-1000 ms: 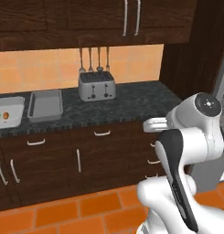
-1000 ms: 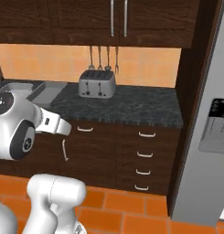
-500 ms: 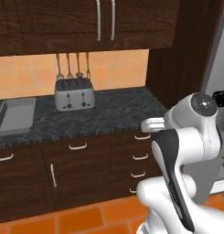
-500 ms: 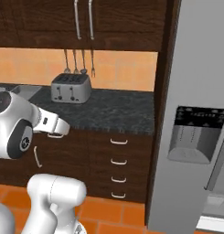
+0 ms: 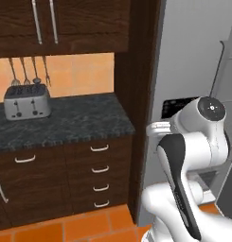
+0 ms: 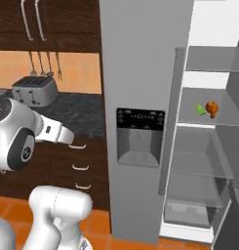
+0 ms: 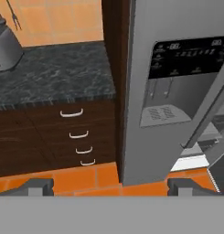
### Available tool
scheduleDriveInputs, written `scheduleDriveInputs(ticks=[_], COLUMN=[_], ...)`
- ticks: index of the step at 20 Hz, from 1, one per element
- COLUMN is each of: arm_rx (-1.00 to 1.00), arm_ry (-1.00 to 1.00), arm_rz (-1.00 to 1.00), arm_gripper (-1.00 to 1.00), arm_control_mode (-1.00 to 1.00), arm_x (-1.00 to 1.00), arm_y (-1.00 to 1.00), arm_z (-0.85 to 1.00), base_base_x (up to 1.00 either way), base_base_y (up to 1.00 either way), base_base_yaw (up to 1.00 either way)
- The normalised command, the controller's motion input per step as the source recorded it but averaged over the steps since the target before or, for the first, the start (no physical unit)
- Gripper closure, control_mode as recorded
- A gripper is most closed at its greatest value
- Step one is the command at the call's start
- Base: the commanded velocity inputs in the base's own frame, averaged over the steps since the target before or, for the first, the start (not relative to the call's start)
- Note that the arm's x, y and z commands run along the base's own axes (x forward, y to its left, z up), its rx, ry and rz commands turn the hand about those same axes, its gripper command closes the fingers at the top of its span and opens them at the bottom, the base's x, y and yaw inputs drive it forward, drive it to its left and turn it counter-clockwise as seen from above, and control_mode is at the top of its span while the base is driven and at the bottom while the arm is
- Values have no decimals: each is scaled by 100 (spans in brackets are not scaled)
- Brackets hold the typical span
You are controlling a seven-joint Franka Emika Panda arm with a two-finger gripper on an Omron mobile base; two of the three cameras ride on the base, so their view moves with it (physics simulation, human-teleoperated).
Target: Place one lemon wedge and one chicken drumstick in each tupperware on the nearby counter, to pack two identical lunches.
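Left base view: the counter (image 5: 65, 120) carries a silver toaster (image 5: 26, 101) at its far left, below hanging utensils (image 5: 28, 71).

Right base view: the fridge (image 6: 140, 97) stands with one door open. On a middle shelf (image 6: 209, 117) lie a chicken drumstick (image 6: 212, 109) and, touching it on the left, a green wedge (image 6: 201, 109).

Hand view: the gripper (image 7: 111, 186) has its fingertips (image 7: 39, 185) spread wide apart, holding nothing, facing the dispenser panel (image 7: 177, 77) and the cabinet drawers (image 7: 79, 137).

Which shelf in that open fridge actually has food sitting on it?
The second shelf from the top: a green lemon wedge and an orange chicken drumstick sit side by side on it. The other visible shelves look bare.
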Motion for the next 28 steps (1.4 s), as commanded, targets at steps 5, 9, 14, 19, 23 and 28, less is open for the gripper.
scheduleDriveInputs(ticks=[5,9,14,19,23,28], arm_rx=[0,0,0,0,0,0], arm_ry=[0,0,0,0,0,0], arm_rz=[0,0,0,0,0,0], arm_gripper=[-100,-100,-100,-100,-100,-100], arm_control_mode=[100,100,100,100,100,100], arm_x=[0,0,0,0,0,0], arm_y=[0,0,0,0,0,0], arm_z=[0,0,0,0,0,0], base_base_x=[-34,-7,0,11,38,81], base_base_y=[-100,-100,-95,-50,-15,-27], base_base_yaw=[-1,0,0,-4,0,0])
